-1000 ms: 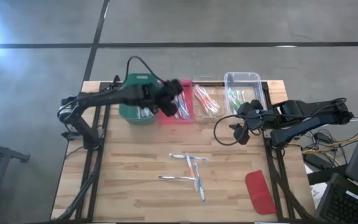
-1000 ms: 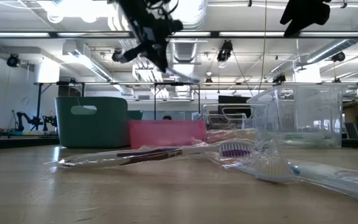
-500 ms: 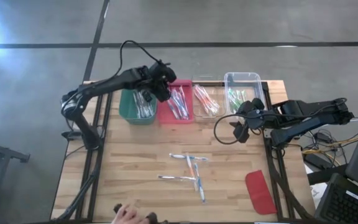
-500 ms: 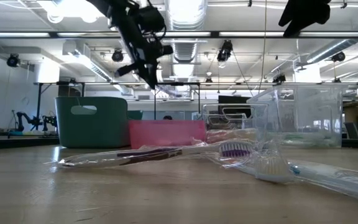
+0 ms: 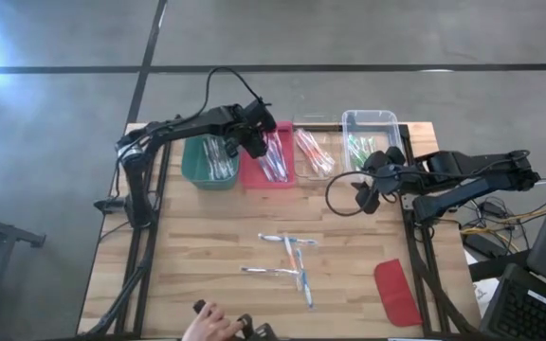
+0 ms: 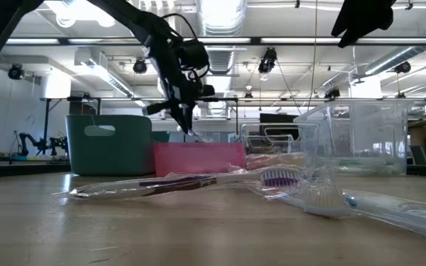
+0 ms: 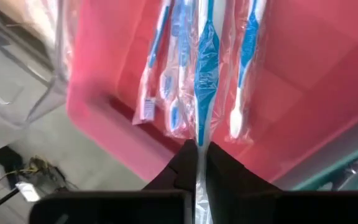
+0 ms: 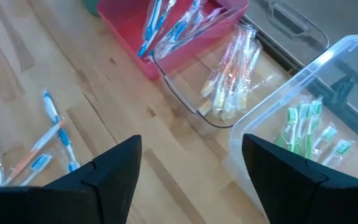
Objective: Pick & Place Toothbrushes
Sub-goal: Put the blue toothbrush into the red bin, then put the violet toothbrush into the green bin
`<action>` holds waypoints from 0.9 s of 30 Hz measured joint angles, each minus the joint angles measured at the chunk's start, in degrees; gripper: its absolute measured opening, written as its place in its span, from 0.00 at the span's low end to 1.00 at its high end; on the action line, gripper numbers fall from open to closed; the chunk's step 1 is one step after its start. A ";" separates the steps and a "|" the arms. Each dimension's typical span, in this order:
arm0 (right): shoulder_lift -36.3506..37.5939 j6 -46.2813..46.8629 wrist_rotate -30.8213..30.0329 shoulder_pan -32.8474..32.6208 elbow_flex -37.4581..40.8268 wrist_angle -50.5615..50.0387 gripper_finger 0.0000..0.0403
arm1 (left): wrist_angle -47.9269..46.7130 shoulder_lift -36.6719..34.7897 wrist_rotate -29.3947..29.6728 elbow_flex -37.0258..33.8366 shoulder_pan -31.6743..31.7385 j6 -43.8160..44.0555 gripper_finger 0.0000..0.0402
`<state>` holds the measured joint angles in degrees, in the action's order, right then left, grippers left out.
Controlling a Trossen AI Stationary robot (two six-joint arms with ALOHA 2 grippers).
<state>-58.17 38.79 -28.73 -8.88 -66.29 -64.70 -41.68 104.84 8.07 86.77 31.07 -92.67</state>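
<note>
Shifted over the pink bin (image 5: 271, 175), left tool (image 7: 197, 163) pinches a blue toothbrush (image 7: 206, 59), wrist-view only.

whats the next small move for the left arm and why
Probably lower a little and open the jaws. The left gripper is shut on a blue toothbrush, hanging over the pink bin where other blue ones already lie.

Four bins (image 5: 368, 121) stood in a row; loose toothbrushes (image 5: 290, 258) on the table numbered about five; one red lid (image 5: 396, 292).
</note>
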 joint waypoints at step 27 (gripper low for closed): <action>0.49 0.69 0.04 0.06 3.61 -1.10 0.76 | 1.67 1.90 3.27 0.14 -3.60 2.66 0.35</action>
<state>-57.68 39.48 -28.69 -8.82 -62.67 -65.80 -40.01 106.74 11.34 86.91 27.47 -90.01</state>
